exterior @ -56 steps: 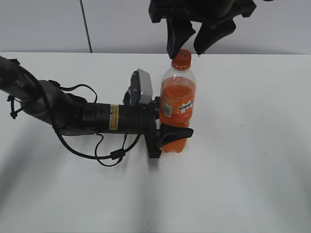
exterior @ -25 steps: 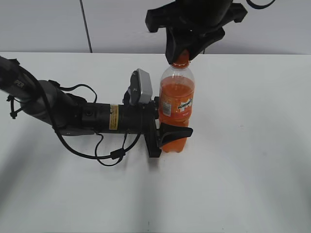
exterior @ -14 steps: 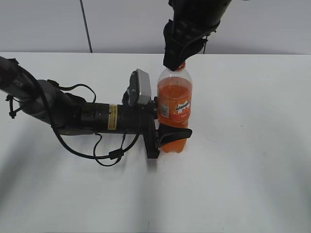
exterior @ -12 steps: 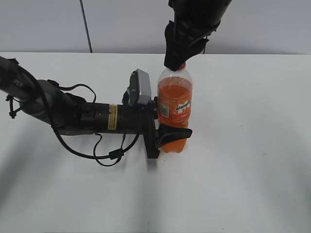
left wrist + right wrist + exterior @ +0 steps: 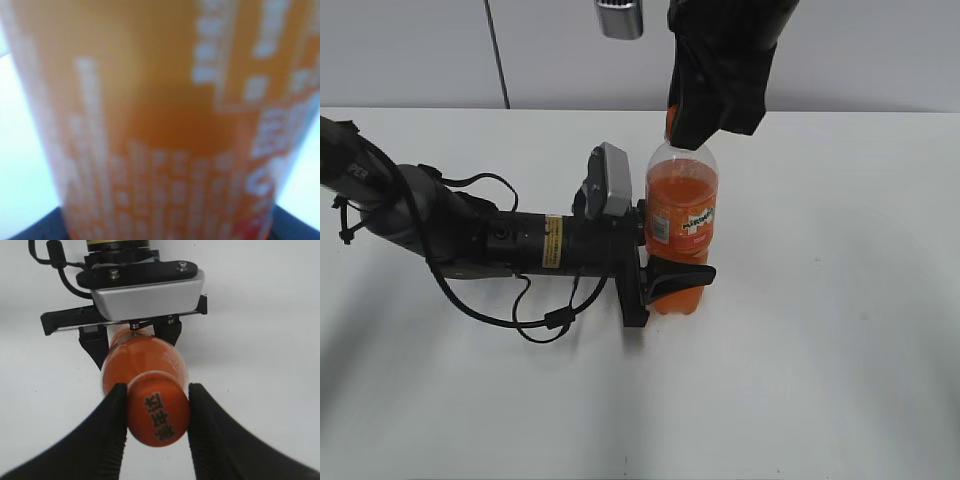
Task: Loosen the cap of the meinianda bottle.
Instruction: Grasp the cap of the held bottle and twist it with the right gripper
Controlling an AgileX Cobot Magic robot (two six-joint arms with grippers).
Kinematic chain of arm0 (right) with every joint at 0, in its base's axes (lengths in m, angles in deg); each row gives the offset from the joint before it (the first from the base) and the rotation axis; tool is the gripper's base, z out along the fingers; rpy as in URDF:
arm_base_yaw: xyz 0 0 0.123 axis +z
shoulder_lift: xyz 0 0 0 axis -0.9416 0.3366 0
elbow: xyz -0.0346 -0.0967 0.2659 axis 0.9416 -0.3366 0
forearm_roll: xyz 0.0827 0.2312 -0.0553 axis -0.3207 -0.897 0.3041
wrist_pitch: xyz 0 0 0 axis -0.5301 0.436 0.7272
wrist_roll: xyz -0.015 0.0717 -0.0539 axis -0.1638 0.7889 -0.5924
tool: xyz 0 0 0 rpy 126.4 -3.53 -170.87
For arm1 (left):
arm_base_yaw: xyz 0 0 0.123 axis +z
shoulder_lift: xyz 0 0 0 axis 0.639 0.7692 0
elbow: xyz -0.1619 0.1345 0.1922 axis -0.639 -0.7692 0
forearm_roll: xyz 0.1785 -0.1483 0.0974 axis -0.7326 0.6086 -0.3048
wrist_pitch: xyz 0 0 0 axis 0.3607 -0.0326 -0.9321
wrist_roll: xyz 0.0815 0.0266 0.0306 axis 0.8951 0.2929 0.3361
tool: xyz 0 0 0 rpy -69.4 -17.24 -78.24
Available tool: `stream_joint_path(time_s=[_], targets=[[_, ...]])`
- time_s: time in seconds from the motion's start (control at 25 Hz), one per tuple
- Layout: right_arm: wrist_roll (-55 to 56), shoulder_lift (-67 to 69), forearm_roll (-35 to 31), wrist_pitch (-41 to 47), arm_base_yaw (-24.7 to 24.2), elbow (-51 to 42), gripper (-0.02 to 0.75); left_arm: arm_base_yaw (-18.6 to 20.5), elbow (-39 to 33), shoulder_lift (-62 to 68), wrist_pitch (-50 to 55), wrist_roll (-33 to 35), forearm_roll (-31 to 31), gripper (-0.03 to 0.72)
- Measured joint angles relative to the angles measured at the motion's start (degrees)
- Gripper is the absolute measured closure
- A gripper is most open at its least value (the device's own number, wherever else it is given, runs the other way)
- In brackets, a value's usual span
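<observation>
So the meinianda bottle (image 5: 682, 232) stands upright on the bench (image 5: 840, 300), left pincer (image 5: 665, 282) clamped round its lower body, right pincer (image 5: 156, 412) clenched on the cap (image 5: 158, 414) from above; both grips done, and the loosening twist looks under way.

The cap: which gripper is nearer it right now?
Right. The right gripper is clamped on the cap from both sides; the left gripper holds the meinianda bottle low on its body.

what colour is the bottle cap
Orange with dark print on top; the cap shows best in the right wrist view.
</observation>
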Motion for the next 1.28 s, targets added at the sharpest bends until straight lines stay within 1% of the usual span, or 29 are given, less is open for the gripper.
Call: stream_joint_path(time_s=[0.4, 0.64, 1.0, 1.2, 1.28], targets=[[-22.2, 0.1, 0.0, 0.6, 0.0, 0.2, 0.463, -0.1, 0.0, 0.0, 0.1, 0.1, 0.1, 0.295], [-30.5, 0.1, 0.3, 0.8, 0.0, 0.3, 0.463, -0.2, 0.0, 0.0, 0.2, 0.1, 0.2, 0.295], [-31.9, 0.1, 0.6, 0.8, 0.0, 0.3, 0.463, -0.3, 0.0, 0.0, 0.3, 0.1, 0.5, 0.295], [-28.6, 0.1, 0.7, 0.8, 0.0, 0.4, 0.463, -0.3, 0.0, 0.0, 0.3, 0.1, 0.4, 0.295], [-27.3, 0.1, 0.7, 0.8, 0.0, 0.4, 0.447, -0.3, 0.0, 0.0, 0.3, 0.1, 0.4, 0.295]])
